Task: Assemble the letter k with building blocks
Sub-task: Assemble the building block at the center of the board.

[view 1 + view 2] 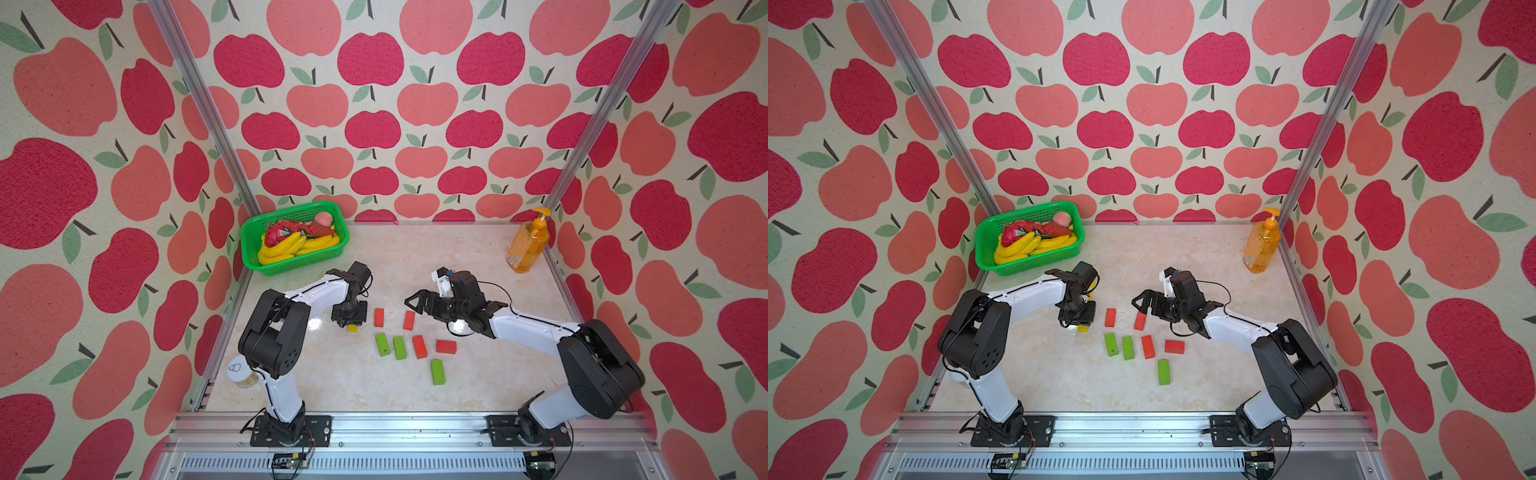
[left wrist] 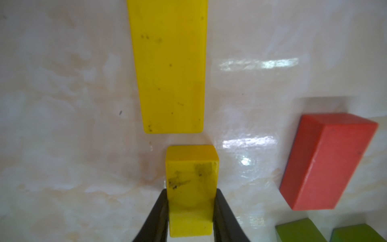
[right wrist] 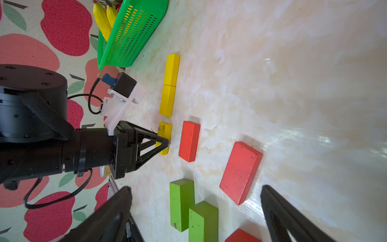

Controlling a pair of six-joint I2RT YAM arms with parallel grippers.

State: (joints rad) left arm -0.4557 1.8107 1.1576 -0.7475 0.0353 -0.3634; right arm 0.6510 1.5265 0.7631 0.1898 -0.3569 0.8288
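My left gripper [image 2: 191,209] is shut on a yellow brick [image 2: 191,180], low over the table left of centre. The brick's end sits a small gap from a straight bar of two yellow bricks [image 3: 171,69] [image 3: 167,100] laid end to end; the top views hide this bar under the left arm. Only the held brick's tip [image 1: 353,328] shows below the left gripper [image 1: 350,321]. Right of it lie loose building blocks: red ones [image 1: 378,317] [image 1: 409,320] [image 1: 419,347] and green ones [image 1: 382,344] [image 1: 400,348] [image 1: 437,372]. My right gripper [image 1: 411,305] hangs open above the slanted red brick, holding nothing.
A green basket [image 1: 249,237] of bananas and other fruit stands at the back left corner. An orange soap bottle [image 1: 528,245] stands at the back right. A small lidded jar [image 1: 240,371] sits by the left arm's base. Another red brick [image 1: 446,346] lies crosswise.
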